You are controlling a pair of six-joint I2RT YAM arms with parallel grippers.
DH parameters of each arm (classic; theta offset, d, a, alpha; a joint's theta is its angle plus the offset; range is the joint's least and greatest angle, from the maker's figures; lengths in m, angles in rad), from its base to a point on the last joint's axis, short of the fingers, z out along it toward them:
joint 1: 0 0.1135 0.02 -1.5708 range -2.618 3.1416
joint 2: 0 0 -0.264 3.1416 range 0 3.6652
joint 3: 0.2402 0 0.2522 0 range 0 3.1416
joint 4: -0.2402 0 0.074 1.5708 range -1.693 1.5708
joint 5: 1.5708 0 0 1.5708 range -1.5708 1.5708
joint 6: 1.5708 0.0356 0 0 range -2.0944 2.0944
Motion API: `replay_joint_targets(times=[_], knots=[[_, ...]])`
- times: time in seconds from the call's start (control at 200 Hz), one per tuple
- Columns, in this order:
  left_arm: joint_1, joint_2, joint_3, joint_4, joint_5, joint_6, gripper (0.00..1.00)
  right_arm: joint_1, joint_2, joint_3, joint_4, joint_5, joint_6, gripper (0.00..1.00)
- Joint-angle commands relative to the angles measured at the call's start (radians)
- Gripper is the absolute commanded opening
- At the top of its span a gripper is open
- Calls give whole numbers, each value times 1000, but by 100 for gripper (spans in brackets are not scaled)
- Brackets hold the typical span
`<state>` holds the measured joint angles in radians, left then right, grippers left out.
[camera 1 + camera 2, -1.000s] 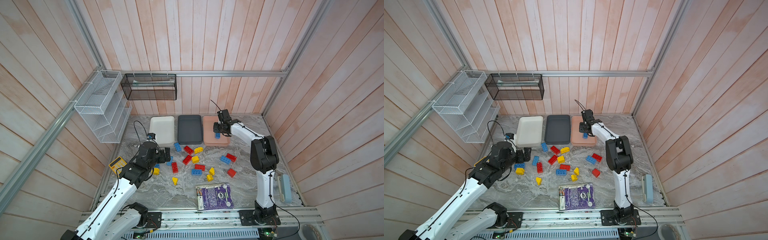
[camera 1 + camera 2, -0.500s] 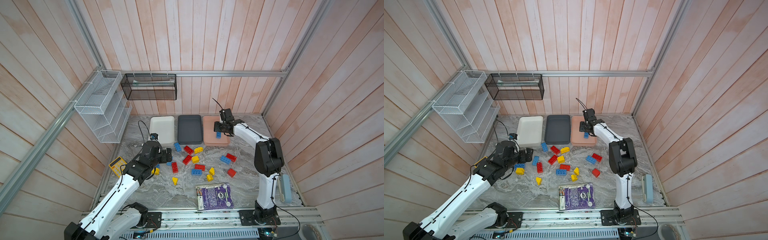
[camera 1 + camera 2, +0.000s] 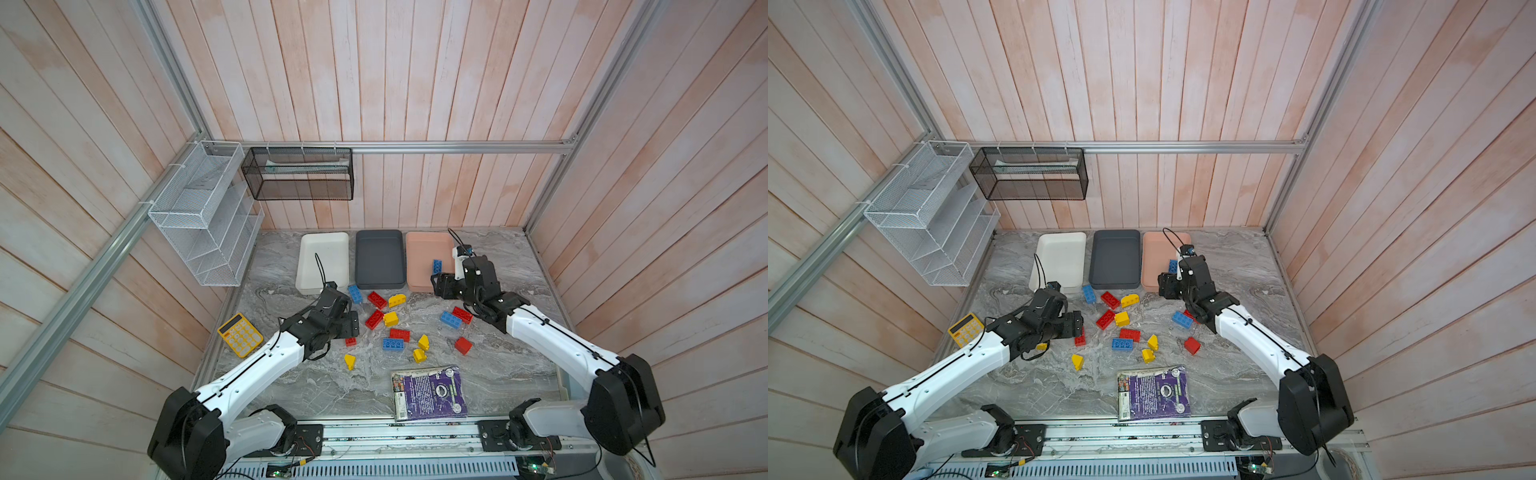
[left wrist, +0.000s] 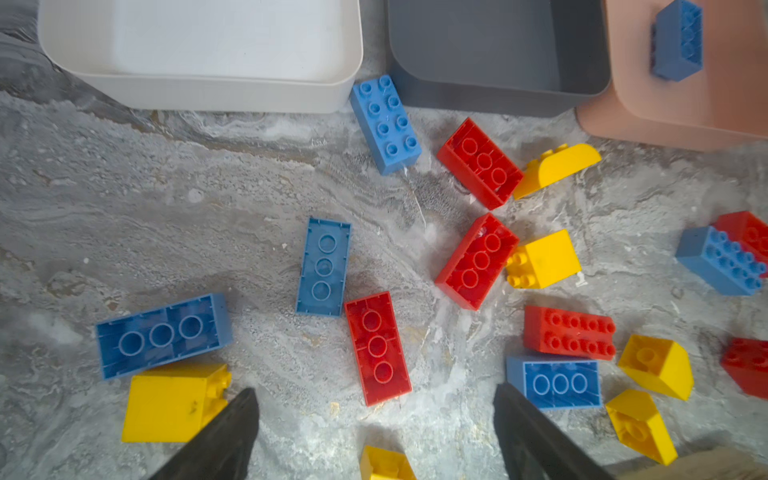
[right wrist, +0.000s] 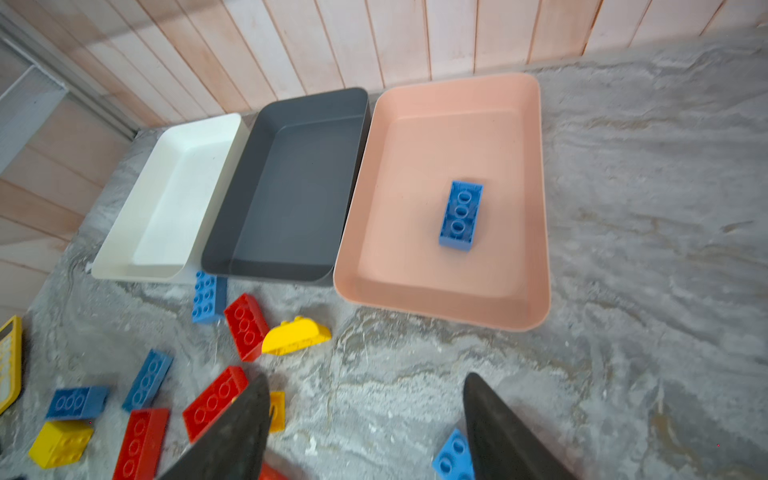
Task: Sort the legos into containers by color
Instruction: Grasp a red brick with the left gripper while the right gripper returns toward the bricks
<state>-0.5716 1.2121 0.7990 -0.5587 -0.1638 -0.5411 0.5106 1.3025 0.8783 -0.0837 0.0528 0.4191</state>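
Left tool (image 4: 374, 392) spread wide, empty, above loose legos (image 4: 377, 347) on worktop (image 4: 166, 208). Right tool (image 5: 365, 376) parted, empty, just near of pink tray (image 5: 440, 316); one blue brick (image 5: 460, 216) inside.

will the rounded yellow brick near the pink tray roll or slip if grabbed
The rounded yellow brick looks rigid and light, moulded plastic. Its curved face may slip when pinched; flat sides look safer. Pushed, it likely slides, not rolls.

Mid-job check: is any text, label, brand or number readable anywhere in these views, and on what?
Nothing here can be read.
Purple booklet: print on the cover, too small to read.
Yellow calculator: key marks too small to read.
Blue brick studs: no lettering legible.
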Motion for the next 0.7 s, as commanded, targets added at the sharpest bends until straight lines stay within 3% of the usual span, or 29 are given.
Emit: replay_joint_targets(times=[0.0, 0.51, 0.605, 0.695], knots=[[-19, 50, -10, 19, 0, -59, 89, 22, -67, -83, 85, 31, 49, 74], [-38, 317, 19, 84, 12, -105, 88, 36, -172, -296, 193, 67, 86, 72], [-39, 361, 28, 90, 9, -97, 83, 35, -166, -314, 212, 57, 94, 71], [-39, 391, 38, 94, 11, -94, 71, 35, -159, -320, 222, 58, 94, 71]])
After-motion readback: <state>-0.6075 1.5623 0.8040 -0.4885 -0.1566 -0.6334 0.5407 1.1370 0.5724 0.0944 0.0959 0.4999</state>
